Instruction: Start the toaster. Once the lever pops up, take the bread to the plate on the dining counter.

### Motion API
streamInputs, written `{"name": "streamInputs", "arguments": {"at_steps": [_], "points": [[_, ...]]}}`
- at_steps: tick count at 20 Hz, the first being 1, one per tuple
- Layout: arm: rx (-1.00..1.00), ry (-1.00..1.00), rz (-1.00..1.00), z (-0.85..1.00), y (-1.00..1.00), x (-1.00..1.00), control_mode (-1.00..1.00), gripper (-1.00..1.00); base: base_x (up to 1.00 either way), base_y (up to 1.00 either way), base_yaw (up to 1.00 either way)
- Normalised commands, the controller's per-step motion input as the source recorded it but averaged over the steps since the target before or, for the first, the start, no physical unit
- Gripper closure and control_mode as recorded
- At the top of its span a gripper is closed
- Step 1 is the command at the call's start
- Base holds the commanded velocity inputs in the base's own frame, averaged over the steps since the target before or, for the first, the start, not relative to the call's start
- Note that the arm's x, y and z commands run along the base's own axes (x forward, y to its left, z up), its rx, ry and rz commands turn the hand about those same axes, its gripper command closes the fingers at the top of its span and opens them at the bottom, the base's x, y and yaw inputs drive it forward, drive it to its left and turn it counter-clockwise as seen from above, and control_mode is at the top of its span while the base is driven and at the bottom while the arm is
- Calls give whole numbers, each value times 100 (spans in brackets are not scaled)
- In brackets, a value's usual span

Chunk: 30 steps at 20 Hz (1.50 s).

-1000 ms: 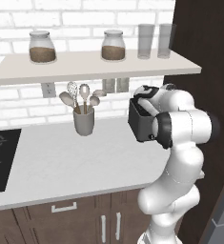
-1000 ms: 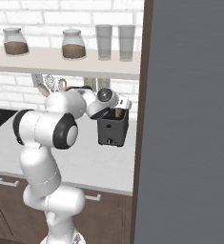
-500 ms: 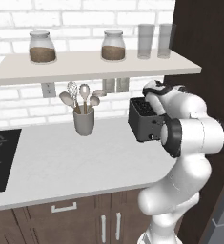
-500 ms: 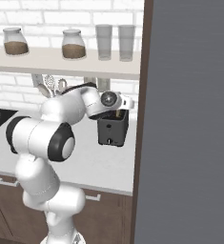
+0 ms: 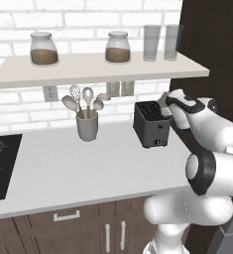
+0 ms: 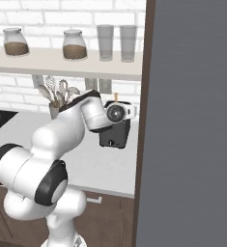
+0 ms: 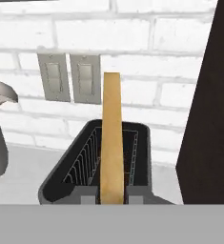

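White brick backs the pale counter (image 5: 88,163) where the boxy black toaster (image 5: 150,124) stands beside a dark panel. Edge-on and lifted out of its slot, the thin tan bread (image 7: 112,147) is pinched by the narrow end effector (image 7: 112,196).
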Motion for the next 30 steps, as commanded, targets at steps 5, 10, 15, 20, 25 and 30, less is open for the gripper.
{"name": "streamInputs", "arguments": {"at_steps": [5,10,15,20,25,30], "points": [[-4,0,9,46,0,-73,-100,100,0,0,0],[-5,0,5,75,-3,-73,-100,100,0,0,0],[-1,6,2,70,0,-70,-100,100,0,0,0],[-1,14,0,43,5,-89,-100,100,0,0,0],[0,5,0,13,28,-92,-100,100,0,0,0],[-1,0,0,0,49,-65,-100,100,0,0,0]]}}
